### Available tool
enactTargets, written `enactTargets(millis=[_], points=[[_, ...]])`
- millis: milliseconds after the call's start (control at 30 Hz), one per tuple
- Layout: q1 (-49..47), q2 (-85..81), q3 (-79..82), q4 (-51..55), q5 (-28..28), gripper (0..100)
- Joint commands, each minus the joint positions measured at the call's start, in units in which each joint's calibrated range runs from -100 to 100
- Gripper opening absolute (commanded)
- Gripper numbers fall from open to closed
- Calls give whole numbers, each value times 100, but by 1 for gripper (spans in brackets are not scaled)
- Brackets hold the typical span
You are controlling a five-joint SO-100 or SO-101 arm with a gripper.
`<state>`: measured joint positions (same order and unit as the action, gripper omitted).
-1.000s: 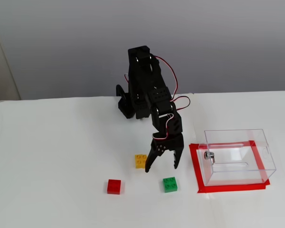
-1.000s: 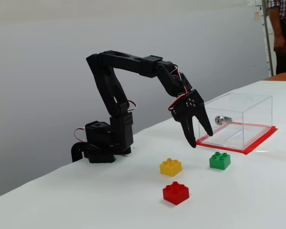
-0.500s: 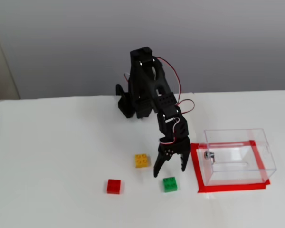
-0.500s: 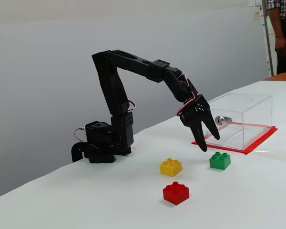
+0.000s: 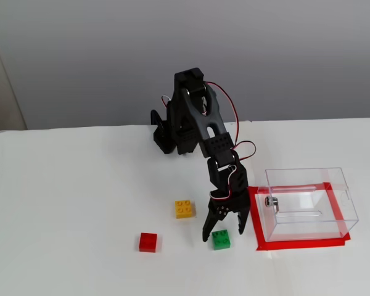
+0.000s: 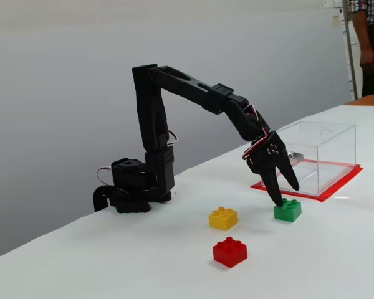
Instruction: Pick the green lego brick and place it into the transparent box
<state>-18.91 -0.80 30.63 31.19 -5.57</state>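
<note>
The green lego brick (image 5: 221, 239) (image 6: 288, 210) lies flat on the white table, a little left of the transparent box (image 5: 308, 203) (image 6: 318, 157) in a fixed view. My gripper (image 5: 224, 232) (image 6: 286, 194) hangs open right over the brick, one fingertip on each side of it, tips at about stud height. Nothing is held. The box stands upright on a rectangle of red tape (image 5: 254, 216), its metal knob (image 5: 270, 201) on the side facing the gripper.
A yellow brick (image 5: 184, 208) (image 6: 224, 218) and a red brick (image 5: 148, 242) (image 6: 230, 251) lie to the left of the green one. The arm's base (image 5: 166, 135) (image 6: 136, 187) sits at the table's back. A person (image 6: 369, 37) stands at the far right.
The arm has stretched forward and down, carrying the open gripper from beside the yellow brick to just over the green brick. No brick has moved.
</note>
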Motion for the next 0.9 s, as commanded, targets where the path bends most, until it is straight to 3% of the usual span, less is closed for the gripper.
enactTargets(millis=[0, 867], points=[[68, 169, -459, -21, -7, 39], [83, 746, -540, -73, -7, 38]])
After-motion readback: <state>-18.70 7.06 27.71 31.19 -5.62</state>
